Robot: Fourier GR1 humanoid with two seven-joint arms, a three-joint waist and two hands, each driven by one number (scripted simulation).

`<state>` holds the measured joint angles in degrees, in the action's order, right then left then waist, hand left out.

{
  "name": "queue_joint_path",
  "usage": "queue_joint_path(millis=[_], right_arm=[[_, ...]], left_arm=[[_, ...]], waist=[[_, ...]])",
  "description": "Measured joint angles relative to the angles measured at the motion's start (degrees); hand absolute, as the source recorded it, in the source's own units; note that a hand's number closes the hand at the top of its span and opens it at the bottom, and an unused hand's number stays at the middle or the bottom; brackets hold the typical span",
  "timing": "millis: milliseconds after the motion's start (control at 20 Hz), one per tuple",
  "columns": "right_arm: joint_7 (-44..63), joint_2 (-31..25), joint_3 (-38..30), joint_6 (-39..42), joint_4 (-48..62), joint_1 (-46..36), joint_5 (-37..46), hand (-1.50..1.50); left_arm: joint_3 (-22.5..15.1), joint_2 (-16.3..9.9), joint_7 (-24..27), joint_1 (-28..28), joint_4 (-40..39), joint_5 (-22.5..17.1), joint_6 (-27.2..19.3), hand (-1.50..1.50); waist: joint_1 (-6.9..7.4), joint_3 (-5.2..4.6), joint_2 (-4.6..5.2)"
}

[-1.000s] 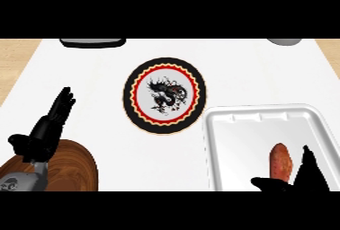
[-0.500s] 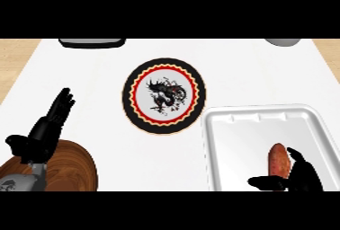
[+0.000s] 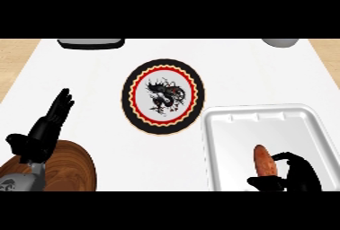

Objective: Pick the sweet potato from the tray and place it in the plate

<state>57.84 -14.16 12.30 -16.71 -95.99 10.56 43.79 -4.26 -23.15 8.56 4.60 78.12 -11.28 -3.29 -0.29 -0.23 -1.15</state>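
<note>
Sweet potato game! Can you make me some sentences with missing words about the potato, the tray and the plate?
1. The sweet potato lies in the white ____.
2. The plate with the dragon picture holds ____.
3. The robot's ____ hand curls beside the sweet potato.
4. The left hand rests open, fingers ____.

Missing words: tray; nothing; right; up
</note>
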Motion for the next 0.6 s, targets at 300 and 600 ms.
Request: queue_joint_path(millis=[300,600], right_arm=[[-2.72,1.32,9.83,-0.76,-4.4,4.54,8.37,1.5],[-1.83,1.83,18.27,-2.12,-9.86,8.85,25.03,1.5]], left_arm=[[-0.05,0.41,0.08,-0.45,0.62,0.55,-0.45,0.0],[-0.25,1.04,-0.41,-0.51,0.98,1.13,-1.1,0.0]], waist=[[-0.06,0.08,-0.07],[-0.25,0.71,0.31]])
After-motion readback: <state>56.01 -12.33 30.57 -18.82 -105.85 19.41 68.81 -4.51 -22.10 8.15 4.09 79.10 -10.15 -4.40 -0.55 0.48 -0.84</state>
